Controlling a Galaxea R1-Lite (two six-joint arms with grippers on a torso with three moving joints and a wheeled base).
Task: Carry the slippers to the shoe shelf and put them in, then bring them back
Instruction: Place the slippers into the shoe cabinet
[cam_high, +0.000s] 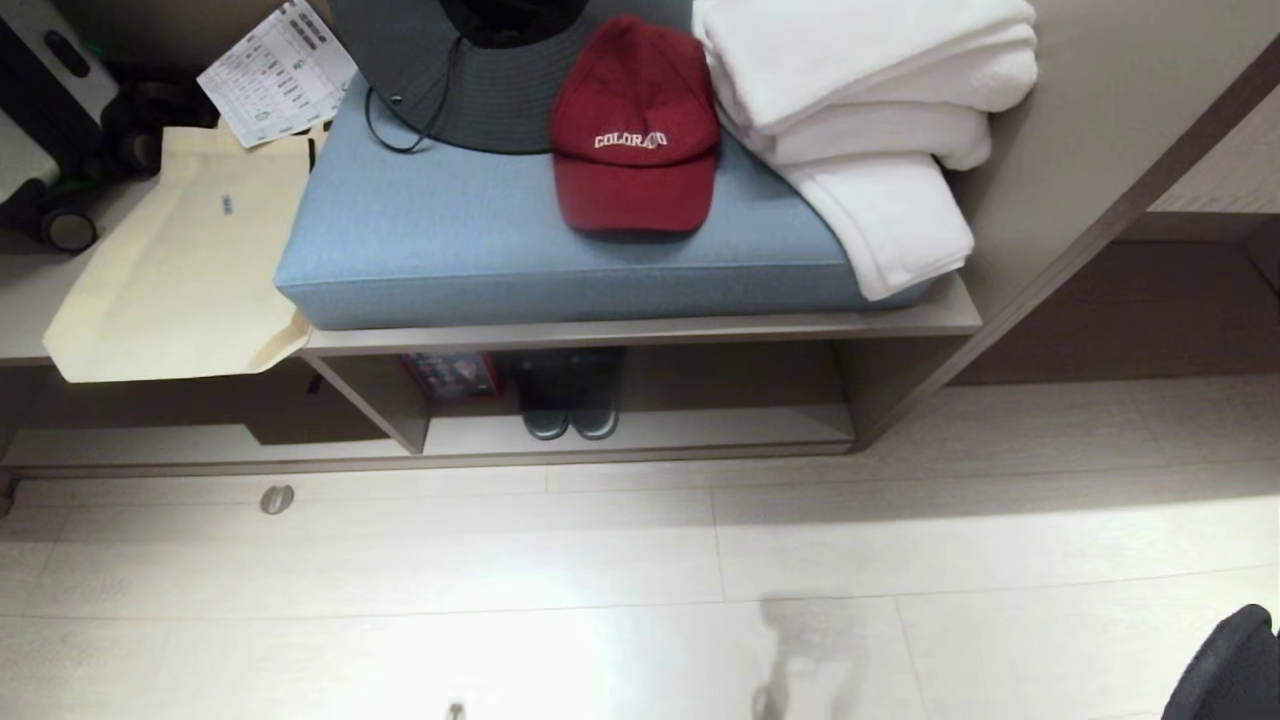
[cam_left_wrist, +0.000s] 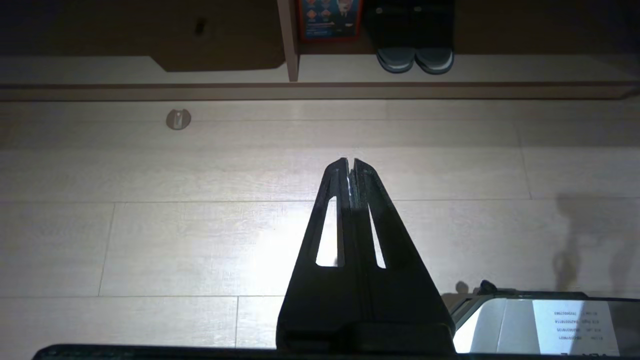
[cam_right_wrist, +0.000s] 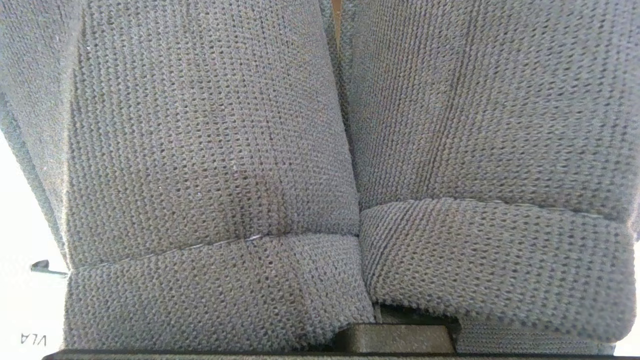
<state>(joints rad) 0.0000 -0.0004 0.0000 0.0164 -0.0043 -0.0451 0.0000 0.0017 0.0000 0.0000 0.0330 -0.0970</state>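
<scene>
The slippers fill the right wrist view as two grey knitted fabric bands side by side, pressed close to the camera. My right gripper is shut on them; only its dark base shows beneath the fabric, and the fingers are hidden. The shoe shelf is a low pale-wood cubby under a cushioned bench, with an upright divider. Another dark pair with pale toe rims stands inside it, and shows in the left wrist view too. My left gripper hangs shut and empty over the pale floor.
On the bench lie a blue cushion, a red cap, folded white towels, a grey brimmed hat and a cream bag. A red box sits in the cubby. A round floor stop is ahead.
</scene>
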